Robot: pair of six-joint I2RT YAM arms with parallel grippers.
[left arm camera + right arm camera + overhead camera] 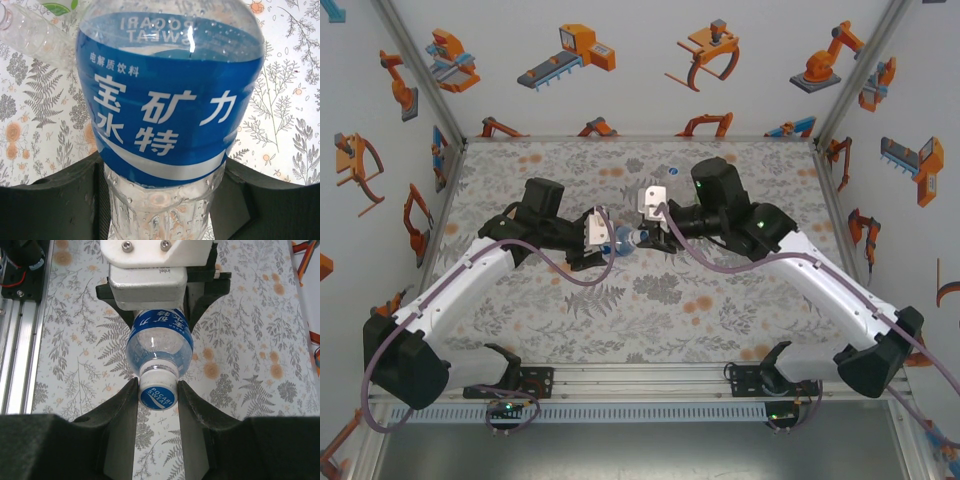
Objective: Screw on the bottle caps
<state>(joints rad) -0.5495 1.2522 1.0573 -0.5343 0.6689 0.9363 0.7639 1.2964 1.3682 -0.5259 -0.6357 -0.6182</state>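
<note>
1. The blue cap (158, 391) is sitting on the neck of the blue-label bottle (160, 337), with its blue face and white lettering pointing straight at the right wrist camera.
2. The bottle lies roughly on its side and looks held up off the tabletop (650, 320), around the middle of it, right between the two arms.
3. The right end effector (158, 385) is at a narrow gap and gripping the cap. One dark finger (122, 410) presses on each side of it.
4. The left end effector (161, 167) is clamped on the bottle's body, on the see-through part just past the blue label. Its black fingers (85, 200) hug it from both sides.
5. From the top camera the two end effectors sit nose to nose, with the bottle bridging them.
6. In the left wrist view, a clear bottle (27, 32) lies flat on the tabletop off in the upper left corner, well apart from the held one. There's a bit of green stuff at the very top edge there too, but I can't tell what it is.
7. The tabletop has a grey leafy pattern with orange flowers. An aluminium rail (640, 385) runs along the near edge where the arm bases are bolted, and the walls (570, 50) are covered in orange robot drawings.
</note>
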